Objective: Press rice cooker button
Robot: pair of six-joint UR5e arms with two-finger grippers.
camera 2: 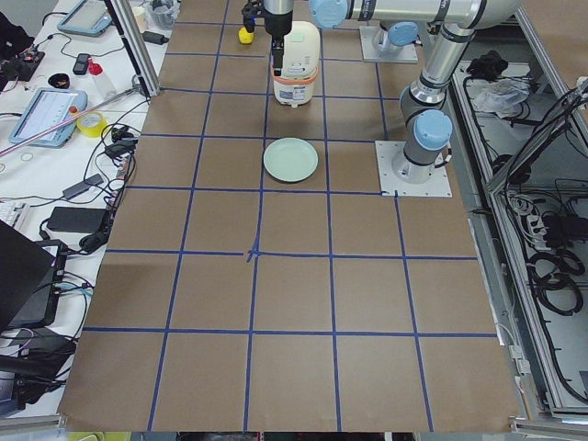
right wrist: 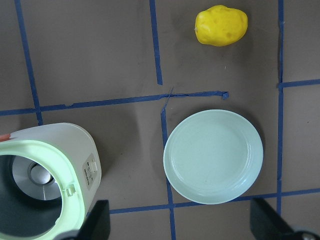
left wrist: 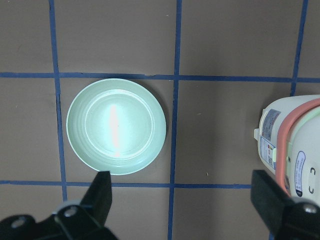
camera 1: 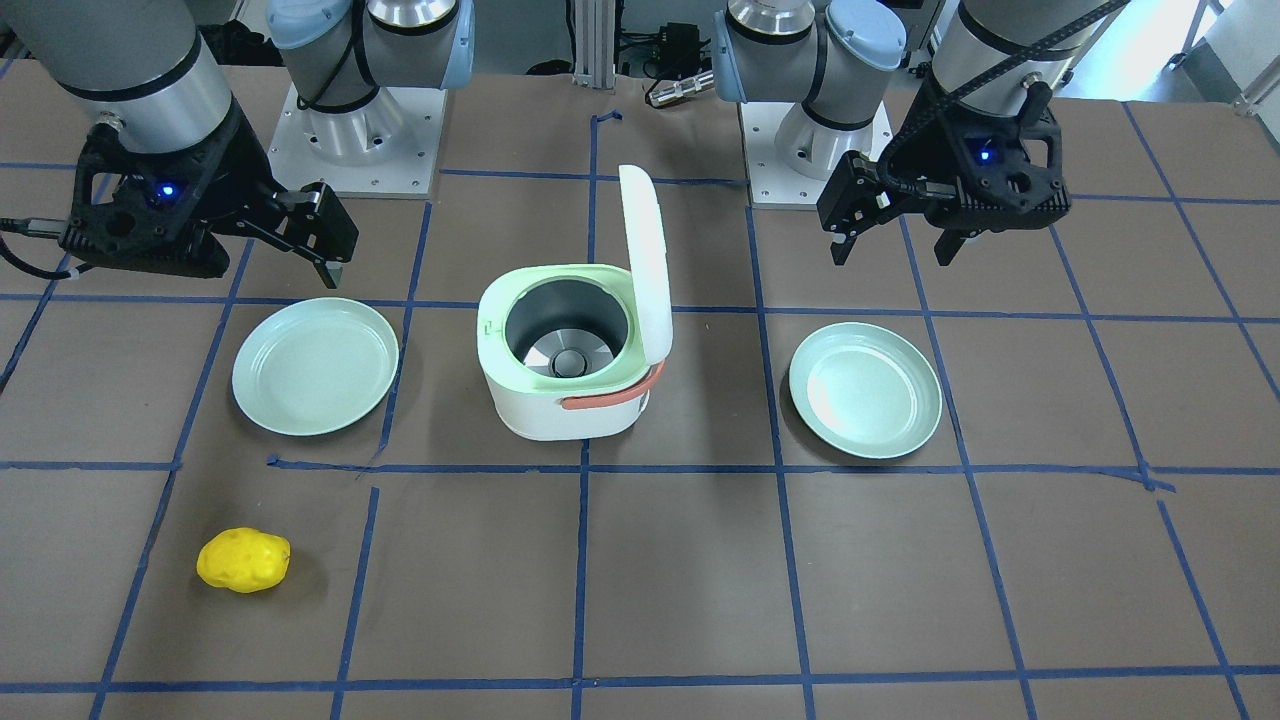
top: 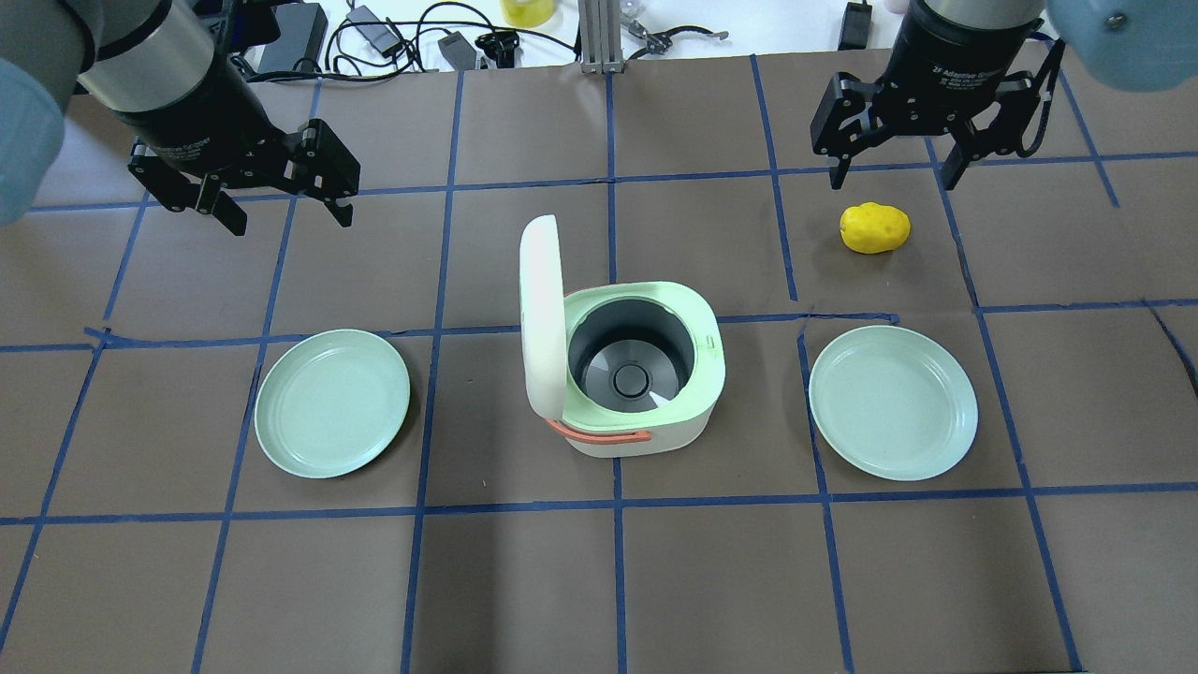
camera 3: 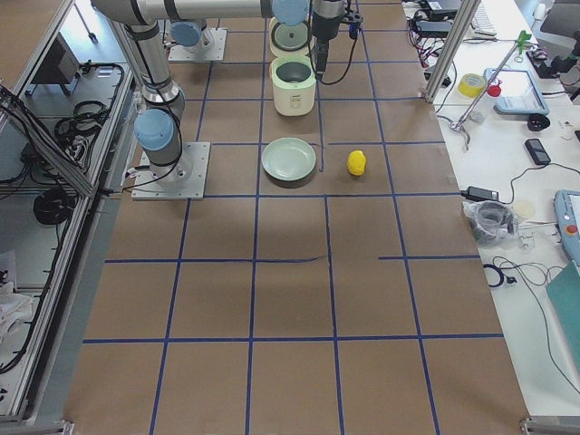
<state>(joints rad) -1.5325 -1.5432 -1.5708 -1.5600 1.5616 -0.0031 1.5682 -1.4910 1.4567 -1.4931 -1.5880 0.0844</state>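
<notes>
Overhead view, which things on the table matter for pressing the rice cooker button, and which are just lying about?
For the job:
white and pale green rice cooker, lid open
small control panel on its side wall

Lying about:
pale green round plate on robot's left
matching plate on its right
yellow potato-shaped toy

You had a brown bench (top: 187,580) crossed by a grid of blue tape lines (top: 618,510). The rice cooker (top: 688,426) was white in the body, with a pale green top rim (top: 713,356), a dark grey inner pot (top: 599,342), a white lid (top: 541,309) and a salmon-orange handle (top: 608,433). Your two plates, the left plate (top: 332,402) and the right plate (top: 894,402), were the same pale mint green. The potato-shaped toy (top: 875,227) was bright yellow with a dimpled skin. The left claw (top: 292,221) and the right claw (top: 891,183) were both black.
</notes>
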